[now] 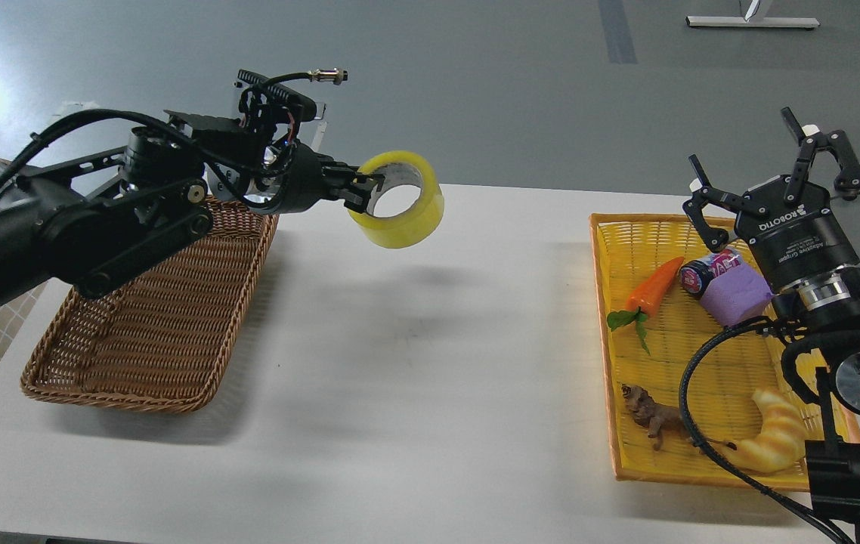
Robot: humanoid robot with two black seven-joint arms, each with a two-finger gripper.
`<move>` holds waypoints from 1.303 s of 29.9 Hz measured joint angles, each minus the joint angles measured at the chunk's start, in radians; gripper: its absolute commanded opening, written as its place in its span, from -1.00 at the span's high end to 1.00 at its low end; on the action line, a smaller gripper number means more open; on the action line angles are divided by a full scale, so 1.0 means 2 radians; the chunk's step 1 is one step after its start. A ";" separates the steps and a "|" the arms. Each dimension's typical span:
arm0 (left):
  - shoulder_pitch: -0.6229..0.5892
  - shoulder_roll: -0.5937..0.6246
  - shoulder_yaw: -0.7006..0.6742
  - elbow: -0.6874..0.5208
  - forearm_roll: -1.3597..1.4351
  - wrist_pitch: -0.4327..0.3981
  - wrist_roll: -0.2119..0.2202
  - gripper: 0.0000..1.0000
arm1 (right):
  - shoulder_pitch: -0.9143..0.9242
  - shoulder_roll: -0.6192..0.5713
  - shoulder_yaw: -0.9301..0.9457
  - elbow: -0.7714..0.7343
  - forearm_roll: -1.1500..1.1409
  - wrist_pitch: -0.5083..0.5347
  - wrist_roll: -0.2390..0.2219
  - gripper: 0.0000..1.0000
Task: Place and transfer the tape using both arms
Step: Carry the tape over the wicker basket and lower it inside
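The tape point(400, 200), a wide yellow roll with a grey-white core, hangs in the air above the far middle of the white table point(415, 363). My left gripper point(360, 190) is shut on the roll's left wall, one finger inside the core. The roll is tilted, its hole facing the camera. My right gripper point(774, 177) is open and empty, raised over the far end of the yellow tray point(611, 332) at the right, well away from the tape.
A brown wicker basket point(150, 317) stands at the left, under my left arm. The yellow tray holds a toy carrot point(653, 285), a small jar point(706, 272), a purple block point(736, 296), a brown animal figure point(653, 419) and a croissant toy point(774, 438).
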 measured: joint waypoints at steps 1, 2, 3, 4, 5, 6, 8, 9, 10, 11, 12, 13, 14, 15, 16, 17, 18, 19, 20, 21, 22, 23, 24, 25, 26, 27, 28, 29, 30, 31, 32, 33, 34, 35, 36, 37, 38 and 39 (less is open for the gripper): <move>-0.005 0.011 0.000 0.000 0.000 0.000 -0.008 1.00 | 0.000 0.000 0.000 0.000 0.000 0.000 0.000 -0.93; -0.008 0.021 0.000 0.000 0.000 0.001 -0.015 1.00 | 0.000 0.000 0.000 0.000 0.000 0.000 0.000 -0.93; -0.010 0.028 0.000 0.000 0.000 0.002 -0.020 1.00 | 0.000 0.000 0.000 0.000 0.000 0.000 0.000 -0.93; -0.011 0.038 0.000 0.000 0.000 0.002 -0.027 1.00 | 0.001 0.000 0.000 0.000 0.000 0.000 0.000 -0.93; -0.011 0.049 0.000 0.000 0.001 0.003 -0.031 1.00 | 0.001 0.000 0.000 0.000 0.000 0.000 0.000 -0.93; -0.011 0.060 0.000 0.000 0.001 0.003 -0.033 1.00 | 0.002 0.000 0.000 0.000 0.000 0.000 0.000 -0.93; -0.011 0.080 0.000 0.000 0.001 0.003 -0.038 1.00 | 0.003 0.000 0.000 0.000 0.000 0.000 0.000 -0.93; -0.010 0.089 0.000 0.000 0.001 0.004 -0.042 1.00 | 0.004 0.000 0.000 0.000 0.000 0.000 0.000 -0.93; -0.009 0.097 0.000 0.000 0.001 0.004 -0.047 1.00 | 0.005 0.000 0.000 0.000 0.000 0.000 0.000 -0.93; -0.007 0.107 0.000 0.000 0.001 0.005 -0.051 1.00 | 0.005 0.000 0.000 -0.001 0.000 0.000 0.000 -0.93; -0.006 0.117 0.001 0.001 0.001 0.008 -0.059 1.00 | 0.005 0.000 0.000 -0.001 0.000 0.000 0.000 -0.93; -0.004 0.126 0.002 0.002 0.001 0.011 -0.065 1.00 | 0.005 0.000 0.000 -0.002 0.000 0.000 0.000 -0.93; -0.001 0.136 0.003 0.004 0.002 0.014 -0.071 1.00 | 0.005 0.000 0.000 -0.003 0.000 0.000 0.000 -0.93; 0.004 0.144 0.003 0.005 0.003 0.017 -0.075 1.00 | 0.005 0.000 -0.001 -0.004 0.000 0.000 0.000 -0.93; 0.011 0.151 0.003 0.005 0.003 0.020 -0.079 1.00 | 0.005 0.000 -0.002 -0.005 0.000 0.000 0.000 -0.93; 0.020 0.157 0.003 0.006 0.004 0.024 -0.082 1.00 | 0.005 0.000 -0.002 -0.006 0.000 0.000 0.000 -0.93; 0.033 0.164 0.003 0.006 0.005 0.030 -0.087 1.00 | 0.005 0.000 -0.002 -0.007 0.000 0.000 0.000 -0.93; 0.046 0.170 0.004 0.007 0.006 0.035 -0.091 1.00 | 0.005 0.000 -0.002 -0.007 0.000 0.000 0.000 -0.93; 0.059 0.175 0.004 0.008 0.006 0.040 -0.095 1.00 | 0.005 0.000 -0.002 -0.007 0.000 0.000 0.000 -0.93; 0.075 0.181 0.004 0.008 0.008 0.045 -0.098 1.00 | 0.005 0.000 -0.002 -0.007 0.000 0.000 0.000 -0.93; 0.088 0.186 0.004 0.010 0.009 0.050 -0.102 1.00 | 0.005 0.000 -0.002 -0.008 0.000 0.000 0.000 -0.93; 0.100 0.191 0.004 0.011 0.011 0.054 -0.104 1.00 | 0.005 0.000 -0.002 -0.008 0.000 0.000 0.000 -0.93; 0.113 0.196 0.004 0.014 0.013 0.060 -0.107 1.00 | 0.005 0.000 -0.002 -0.008 0.000 0.000 0.000 -0.93; 0.125 0.200 0.004 0.019 0.014 0.065 -0.109 1.00 | 0.005 0.000 -0.002 -0.008 0.000 0.000 0.000 -0.93; 0.133 0.202 0.004 0.023 0.015 0.070 -0.111 1.00 | 0.004 0.000 -0.002 -0.008 0.000 0.000 0.000 -0.93; 0.141 0.203 0.004 0.029 0.015 0.075 -0.112 1.00 | 0.004 0.000 -0.002 -0.008 0.000 0.000 0.000 -0.93; 0.148 0.204 0.004 0.033 0.015 0.078 -0.113 1.00 | 0.004 0.000 -0.003 -0.008 0.000 0.000 0.000 -0.93; 0.152 0.204 0.004 0.037 0.015 0.081 -0.115 1.00 | 0.004 0.000 -0.003 -0.009 0.000 0.000 0.000 -0.93; 0.157 0.204 0.004 0.041 0.015 0.083 -0.117 1.00 | 0.004 0.000 -0.003 -0.009 0.000 0.000 0.000 -0.93; 0.162 0.204 0.004 0.045 0.015 0.084 -0.118 1.00 | 0.004 0.000 -0.003 -0.009 0.000 0.000 0.000 -0.93; 0.166 0.204 0.004 0.049 0.015 0.085 -0.119 1.00 | 0.004 0.000 -0.003 -0.009 0.000 0.000 0.000 -0.93; 0.171 0.204 0.003 0.053 0.015 0.086 -0.120 1.00 | 0.004 0.000 -0.003 -0.009 0.000 0.000 0.000 -0.93; 0.176 0.204 0.003 0.057 0.015 0.087 -0.121 1.00 | 0.003 0.000 -0.003 -0.009 0.000 0.000 0.000 -0.93; 0.181 0.204 0.003 0.059 0.016 0.090 -0.121 1.00 | 0.003 0.000 -0.003 -0.009 0.000 0.000 0.000 -0.93; 0.185 0.204 0.003 0.061 0.016 0.093 -0.122 1.00 | 0.003 0.000 -0.003 -0.009 0.000 0.000 0.000 -0.93; 0.191 0.203 0.003 0.062 0.016 0.096 -0.122 1.00 | 0.003 0.000 -0.003 -0.009 0.000 0.000 0.000 -0.93; 0.196 0.202 0.003 0.063 0.016 0.098 -0.122 1.00 | 0.003 0.000 -0.003 -0.009 0.000 0.000 0.000 -0.93; 0.199 0.200 0.003 0.064 0.016 0.099 -0.122 1.00 | 0.002 0.000 -0.003 -0.009 0.000 0.000 0.000 -0.93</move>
